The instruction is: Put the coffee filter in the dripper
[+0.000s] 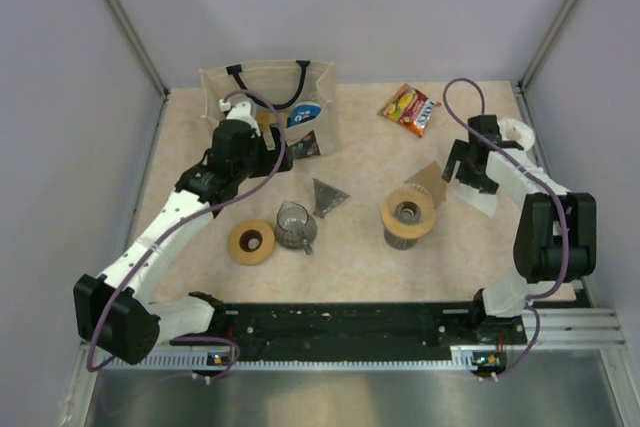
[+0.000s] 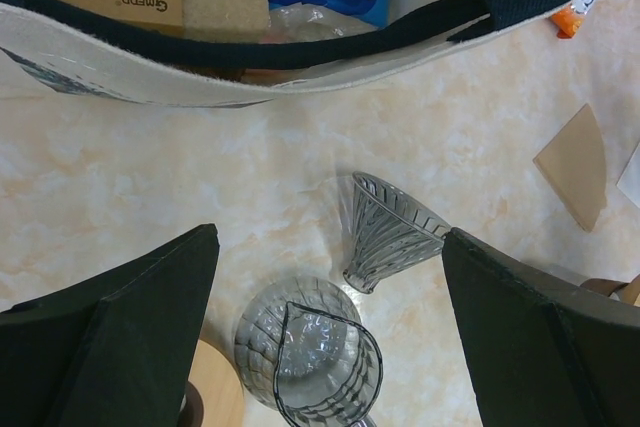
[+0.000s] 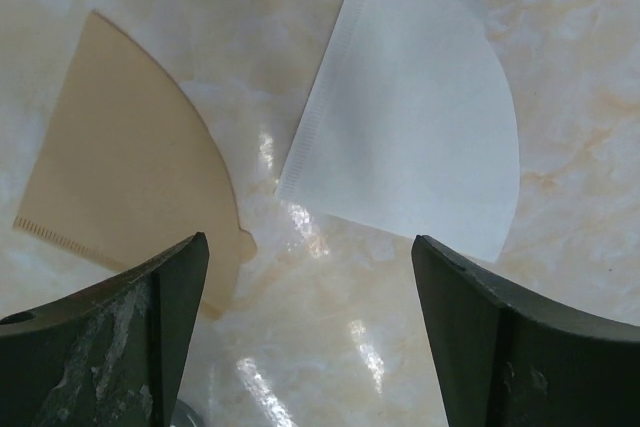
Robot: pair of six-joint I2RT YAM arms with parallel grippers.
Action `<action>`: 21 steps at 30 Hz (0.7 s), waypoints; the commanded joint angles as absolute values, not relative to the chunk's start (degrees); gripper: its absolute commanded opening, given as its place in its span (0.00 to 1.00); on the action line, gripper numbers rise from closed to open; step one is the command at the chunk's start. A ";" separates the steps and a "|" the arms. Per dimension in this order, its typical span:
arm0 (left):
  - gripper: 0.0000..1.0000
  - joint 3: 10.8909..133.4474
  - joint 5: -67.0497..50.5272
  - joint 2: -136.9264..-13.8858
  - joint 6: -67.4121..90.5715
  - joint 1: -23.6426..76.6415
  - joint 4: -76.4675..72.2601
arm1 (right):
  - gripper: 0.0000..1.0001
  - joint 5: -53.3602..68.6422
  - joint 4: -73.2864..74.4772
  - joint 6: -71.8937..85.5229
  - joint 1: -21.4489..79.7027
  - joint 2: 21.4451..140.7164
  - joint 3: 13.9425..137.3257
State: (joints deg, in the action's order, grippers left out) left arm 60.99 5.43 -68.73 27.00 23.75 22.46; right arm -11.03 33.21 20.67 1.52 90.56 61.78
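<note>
Nearest the arm bases, the dripper (image 1: 408, 215) stands on the worktop (image 1: 360, 272), tan ring up and dark ribbed cone below. No paper is in it as far as the top view shows. To its left sit a glass cup (image 1: 293, 225) and a loose wooden ring (image 1: 251, 242).

Just behind the dripper lies the brown coffee filter (image 3: 130, 167), flat on the worktop, with a white coffee filter (image 3: 410, 137) beside it and not touching it. The right tool (image 3: 308, 243) hangs over them with its jaws spread wide and nothing in them. One finger is over the brown sheet's edge and the other is beside the white one, so the gap is centred on the bare strip between them.

The likely failure lies there. Closing from this pose would probably pinch no paper, or scrape both sheets together. Each filter lies flat and thin, so the fingers may slide over it or crumple it rather than lift it. A filter carried folded flat might bridge the ring instead of seating in the cone. The dripper also looks light and stands close enough to be knocked on the way across.

Farther back, the left tool (image 2: 330, 232) is also wide open and empty, and it hovers well apart from both filters. Its camera shows a clear ribbed cone (image 2: 385, 232) lying on its side. That lookalike could be mistaken for the dripper. Beyond it is a tote bag (image 2: 200, 77), and a snack packet (image 1: 410, 109) lies at the back.
</note>
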 commanded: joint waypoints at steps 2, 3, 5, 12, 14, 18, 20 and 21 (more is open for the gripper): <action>0.99 59.77 2.64 -67.06 26.72 23.20 18.37 | 0.80 -12.13 25.93 21.62 -2.81 94.91 62.05; 0.99 59.68 2.55 -67.15 26.63 23.20 18.37 | 0.79 -12.91 25.58 21.80 -2.90 95.79 62.31; 0.99 59.50 2.46 -67.15 26.63 23.12 18.37 | 0.79 -15.37 25.31 21.71 -2.99 97.46 62.67; 0.99 59.24 1.14 -67.67 26.98 22.85 18.02 | 0.77 -10.20 22.06 22.94 -3.34 100.28 62.49; 0.99 59.33 0.79 -67.76 27.07 22.76 18.02 | 0.75 -9.84 21.97 23.38 -3.34 100.81 62.23; 0.99 59.24 0.26 -67.94 27.07 22.68 18.02 | 0.72 -12.30 22.85 23.56 -3.34 101.16 60.30; 0.99 59.15 0.35 -67.76 27.16 22.50 17.93 | 0.71 -13.53 22.94 23.55 -3.34 101.25 58.89; 0.99 59.24 0.35 -67.85 27.25 22.33 18.02 | 0.70 -13.97 22.85 23.55 -3.34 101.51 58.28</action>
State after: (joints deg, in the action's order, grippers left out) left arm 59.46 0.99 -68.73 27.09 22.94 20.93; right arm -11.57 23.57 22.65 -3.16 100.66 60.75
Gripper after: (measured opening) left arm 0.986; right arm 0.717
